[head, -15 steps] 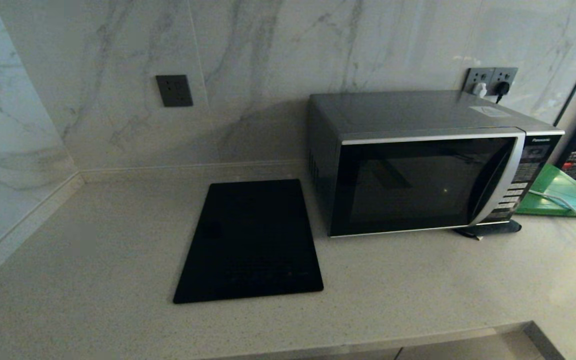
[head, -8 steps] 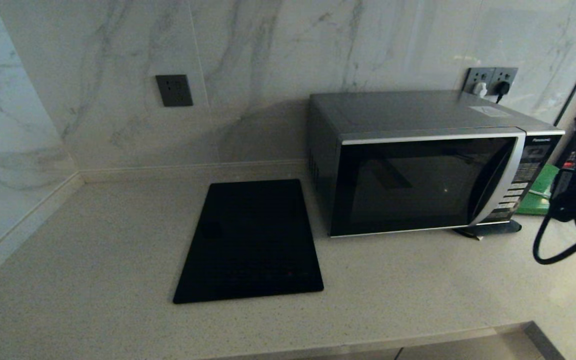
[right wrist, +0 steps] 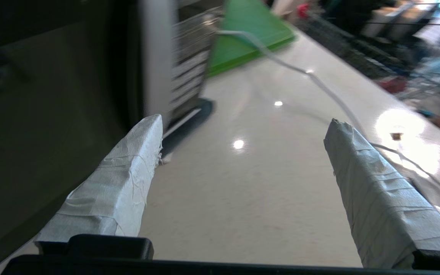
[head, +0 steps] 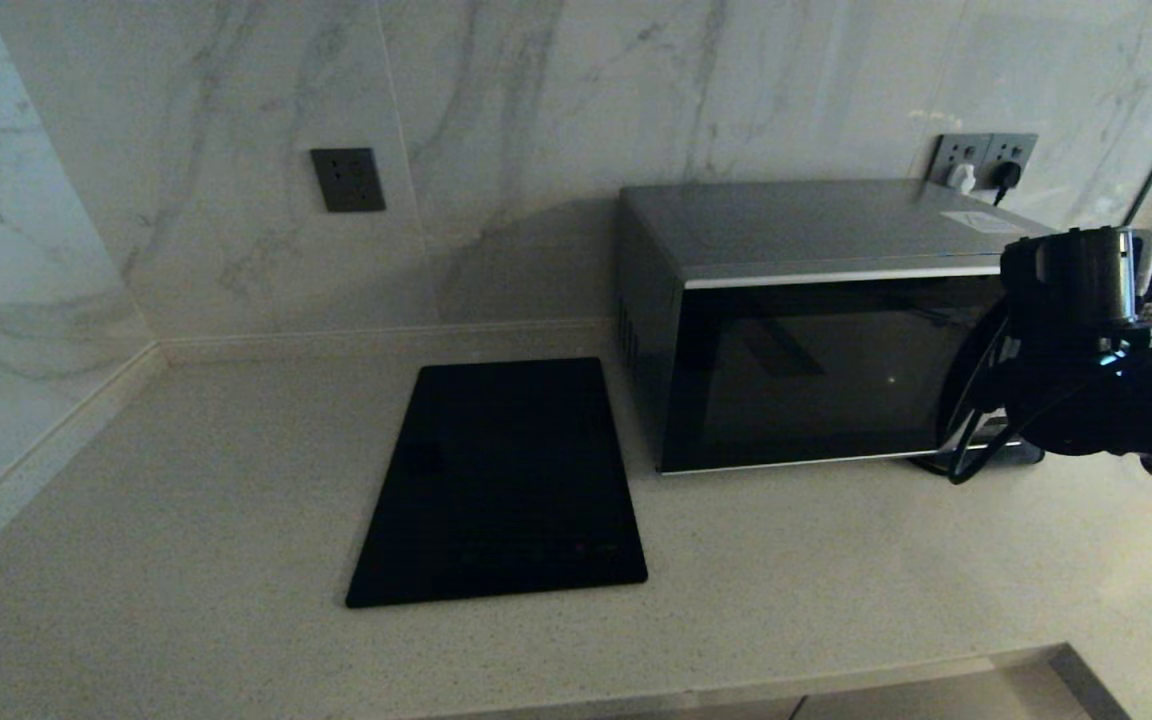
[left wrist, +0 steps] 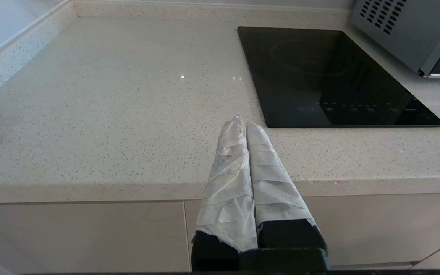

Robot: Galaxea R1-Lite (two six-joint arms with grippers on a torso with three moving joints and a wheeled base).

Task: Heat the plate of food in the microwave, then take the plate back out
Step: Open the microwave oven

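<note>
One microwave [head: 836, 325] stands at the back right of the countertop [head: 186, 520], its black glass door shut and its curved silver handle [right wrist: 152, 57] next to the button panel on the side nearest the counter's right edge. The plate of food shows in none of the three views; whether it sits behind the dark door cannot be told. One flat black cooktop [head: 501, 485] lies just beside the microwave toward the counter's middle, reaching almost to the front edge. Two wall sockets are visible: a single dark one [head: 348, 180] on the marble wall above the cooktop, and a double one [head: 982, 160] behind the microwave's back right corner with two plugs in it.

The right arm [head: 1096, 370] hangs in front of the microwave's button panel, hiding it in the head view. The right wrist view shows the right gripper [right wrist: 245, 124]: its two tape-wrapped fingers [right wrist: 128, 168] are spread wide apart with nothing between them, one close to the handle. That view alone also shows one green board [right wrist: 245, 36] beyond the microwave and one white cable [right wrist: 319, 82] trailing over the counter.

The left gripper [left wrist: 241, 123] appears only in the left wrist view, well above the counter's front edge, its two wrapped fingers pressed together and empty.
</note>
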